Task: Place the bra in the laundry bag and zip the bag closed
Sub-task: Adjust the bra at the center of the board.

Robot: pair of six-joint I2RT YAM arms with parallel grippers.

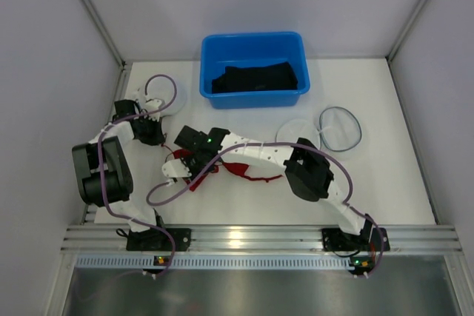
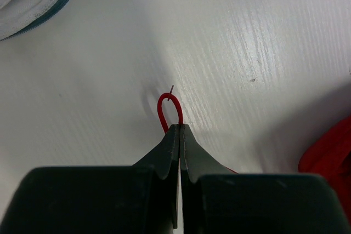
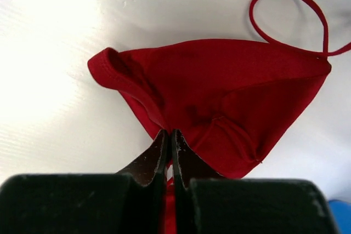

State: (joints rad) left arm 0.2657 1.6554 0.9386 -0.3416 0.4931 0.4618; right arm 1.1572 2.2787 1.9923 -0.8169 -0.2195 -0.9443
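Low over table (image 1: 385,183), both pincers (image 2: 180,129) (image 3: 169,134) clamping bra (image 3: 219,91)

A blue tub (image 1: 252,38) stands at the far middle of the white surface (image 1: 385,183). A black garment (image 1: 255,79) lies inside it. A metal rail (image 1: 252,238) runs along the near edge.

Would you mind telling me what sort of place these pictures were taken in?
Probably a lab test cell: a left arm and right arm bolted to a metal rail, grey walls around a white table.
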